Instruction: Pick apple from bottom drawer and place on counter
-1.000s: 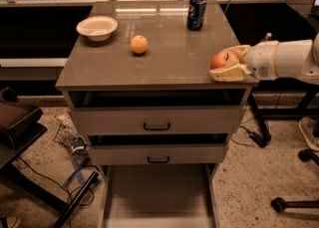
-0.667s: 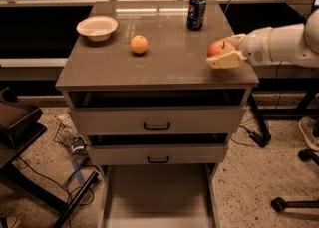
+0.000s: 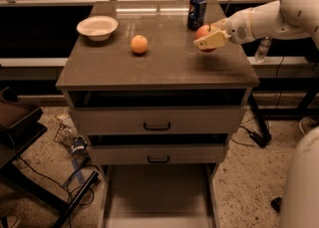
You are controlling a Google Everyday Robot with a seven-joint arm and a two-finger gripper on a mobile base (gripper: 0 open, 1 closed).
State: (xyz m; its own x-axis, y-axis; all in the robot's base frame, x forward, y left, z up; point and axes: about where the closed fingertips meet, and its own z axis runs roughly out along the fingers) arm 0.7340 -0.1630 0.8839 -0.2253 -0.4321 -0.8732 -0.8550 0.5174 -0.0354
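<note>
My gripper [image 3: 208, 38] reaches in from the right over the right half of the counter [image 3: 159, 60]. It is shut on the red-orange apple [image 3: 203, 31] and holds it a little above the top, just in front of the soda can. The bottom drawer [image 3: 158, 197] stands pulled out at the base of the cabinet, and its pale floor shows nothing on it.
A blue soda can [image 3: 197, 11] stands at the back right of the counter. An orange [image 3: 139, 44] lies near the middle and a white bowl [image 3: 97, 27] at the back left. Two handled drawers [image 3: 157, 122] sit above the open one. Cables lie on the floor at the left.
My gripper has carried the apple up and to the left, from near the counter's right edge to above the counter near the soda can.
</note>
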